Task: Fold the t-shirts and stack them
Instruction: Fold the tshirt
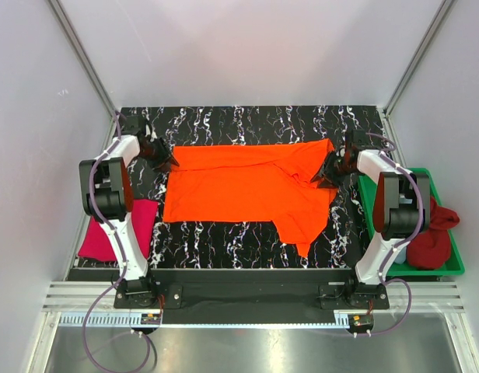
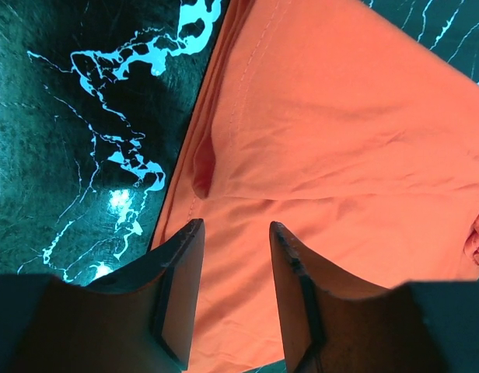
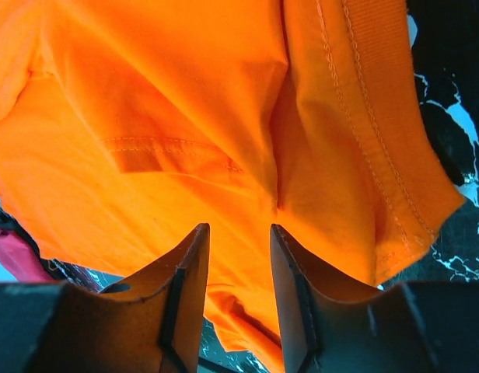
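Note:
The bright orange t-shirt (image 1: 247,190) lies spread across the black marbled table, with a sleeve hanging toward the front right. My left gripper (image 1: 168,163) is open over the shirt's far left edge (image 2: 247,155), its fingers (image 2: 177,280) astride the cloth. My right gripper (image 1: 323,177) is open over the shirt's right end (image 3: 224,116), near a hemmed edge. The magenta-pink shirt (image 1: 119,229) lies folded at the table's left edge. The dark red shirt (image 1: 432,233) is bunched in the green tray. The light blue shirt is partly in view beside it.
The green plastic tray (image 1: 449,256) stands right of the table beside the right arm. White walls enclose the back and sides. Bare marbled table (image 1: 224,233) shows in front of and behind the orange shirt.

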You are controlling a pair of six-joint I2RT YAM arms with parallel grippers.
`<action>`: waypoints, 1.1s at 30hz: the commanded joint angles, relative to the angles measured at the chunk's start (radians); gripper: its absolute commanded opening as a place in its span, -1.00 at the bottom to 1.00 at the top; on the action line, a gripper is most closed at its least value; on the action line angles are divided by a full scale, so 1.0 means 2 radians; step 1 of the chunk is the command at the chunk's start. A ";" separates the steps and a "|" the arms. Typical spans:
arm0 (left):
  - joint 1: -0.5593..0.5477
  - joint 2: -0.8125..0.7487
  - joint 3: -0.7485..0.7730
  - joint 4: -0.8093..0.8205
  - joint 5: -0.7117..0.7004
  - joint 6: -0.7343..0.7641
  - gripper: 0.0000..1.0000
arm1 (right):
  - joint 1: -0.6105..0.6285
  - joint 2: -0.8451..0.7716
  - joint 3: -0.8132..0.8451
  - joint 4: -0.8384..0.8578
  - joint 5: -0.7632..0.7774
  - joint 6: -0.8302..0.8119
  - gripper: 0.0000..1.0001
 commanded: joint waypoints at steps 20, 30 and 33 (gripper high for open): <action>-0.001 0.004 0.023 -0.002 -0.036 0.012 -0.20 | -0.002 0.024 0.011 0.013 0.012 0.006 -0.17; -0.048 -0.096 -0.053 0.018 0.010 -0.012 -0.12 | -0.002 0.001 0.015 -0.006 0.032 0.002 -0.19; -0.082 -0.111 -0.081 0.034 0.032 -0.027 -0.15 | 0.007 -0.022 0.031 -0.007 0.039 -0.016 -0.20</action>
